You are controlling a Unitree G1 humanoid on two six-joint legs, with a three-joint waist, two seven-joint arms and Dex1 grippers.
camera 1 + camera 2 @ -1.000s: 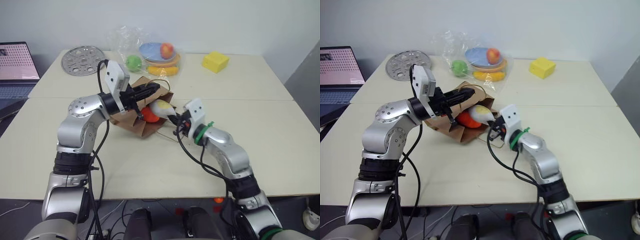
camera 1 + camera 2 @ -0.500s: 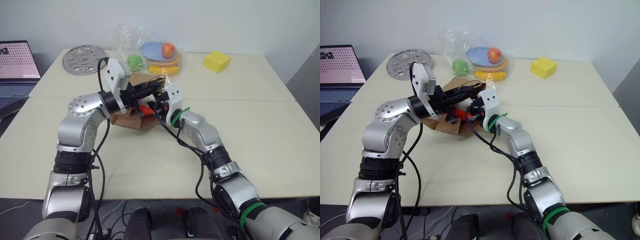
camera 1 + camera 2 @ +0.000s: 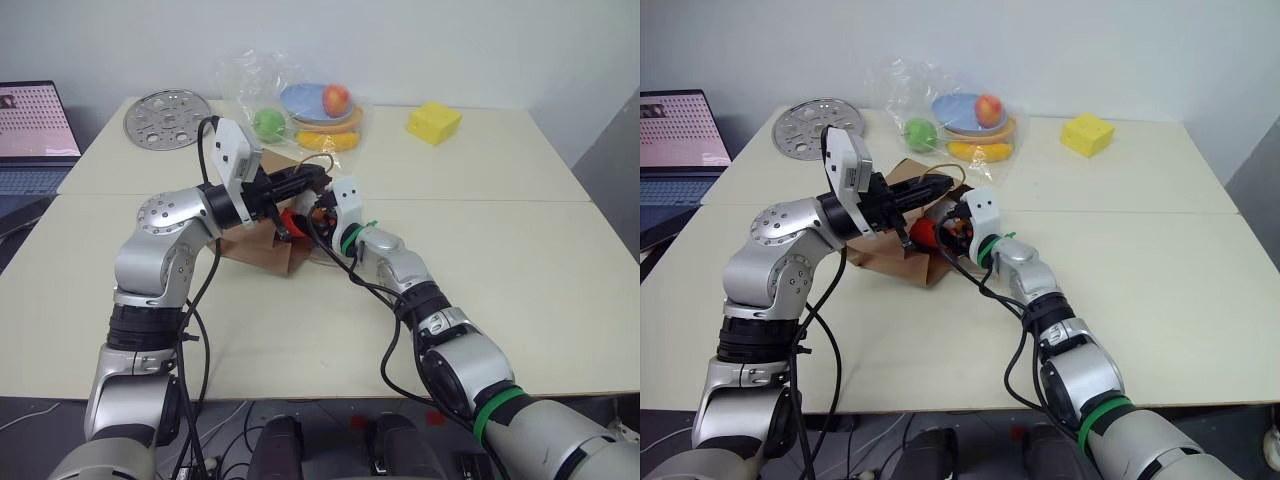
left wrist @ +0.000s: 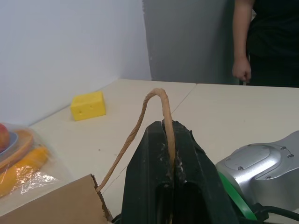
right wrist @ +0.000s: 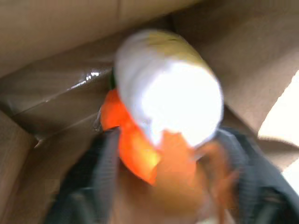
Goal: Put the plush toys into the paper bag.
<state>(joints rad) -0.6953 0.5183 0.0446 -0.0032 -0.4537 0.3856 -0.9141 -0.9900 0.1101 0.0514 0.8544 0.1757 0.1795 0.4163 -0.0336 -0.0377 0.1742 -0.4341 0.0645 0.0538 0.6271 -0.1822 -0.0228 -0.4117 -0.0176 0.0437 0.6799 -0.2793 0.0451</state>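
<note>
Paper bag (image 3: 262, 243) lies on its side on our table (image 3: 560, 260), mouth toward our right gripper (image 3: 952, 226). Our left gripper (image 4: 170, 140) pinches its string handle (image 4: 156, 100). Inside, the egg toy (image 5: 170, 86) rests atop the carrot toy (image 5: 135, 144); right fingers: state unclear. No writing readable.

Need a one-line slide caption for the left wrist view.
Left gripper shut on the paper bag's string handle, yellow block on the table behind.
</note>
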